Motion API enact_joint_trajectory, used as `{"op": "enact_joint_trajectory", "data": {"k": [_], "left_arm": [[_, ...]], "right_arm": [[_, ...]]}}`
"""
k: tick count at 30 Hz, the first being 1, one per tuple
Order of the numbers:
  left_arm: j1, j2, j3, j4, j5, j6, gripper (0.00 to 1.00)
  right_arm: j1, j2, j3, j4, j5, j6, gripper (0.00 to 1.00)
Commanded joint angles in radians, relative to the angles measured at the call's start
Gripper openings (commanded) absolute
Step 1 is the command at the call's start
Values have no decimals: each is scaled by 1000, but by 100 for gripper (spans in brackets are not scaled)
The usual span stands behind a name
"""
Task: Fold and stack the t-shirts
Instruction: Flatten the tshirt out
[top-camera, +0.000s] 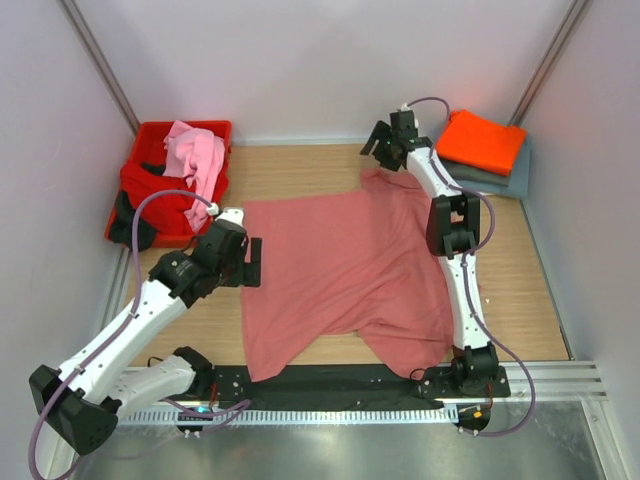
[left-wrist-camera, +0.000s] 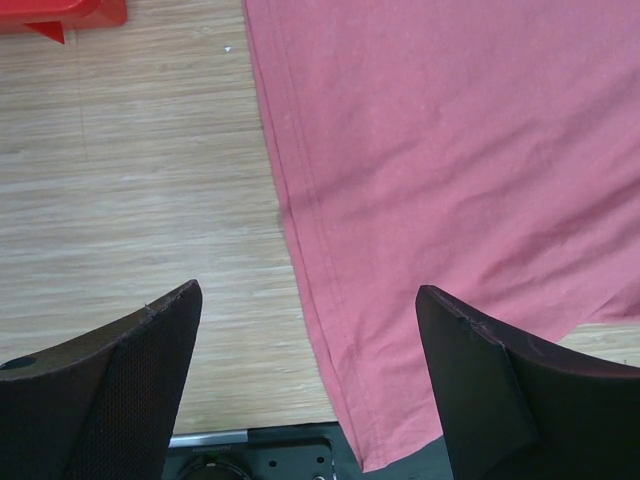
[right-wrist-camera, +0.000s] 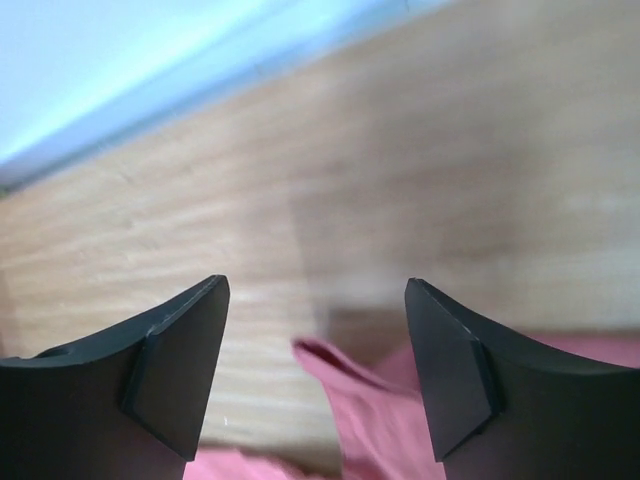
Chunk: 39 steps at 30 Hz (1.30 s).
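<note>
Salmon-pink shirt lies spread flat mid-table, with its near edge hanging over the black strip at the arm bases. Left claw hovers over the shirt's left hem, fingers wide apart and holding nothing; one finger is above bare wood, the other above cloth. Right claw is just past the shirt's far edge, right of centre. Its fingers are also apart and empty, with cloth showing below them in the blurry wrist view. Far left of the shirt is a red crate with a light pink shirt piled in it and a red shirt draped over its front. Far right of the shirt, a folded orange shirt sits on a grey-blue shirt.
</note>
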Motion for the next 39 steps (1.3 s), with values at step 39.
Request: {"op": "enact_joint_trajectory", "data": {"k": [39], "left_arm": [[0, -476, -46, 17, -146, -92, 80]], "right_arm": [[-220, -394, -543, 78, -67, -183, 53]]}}
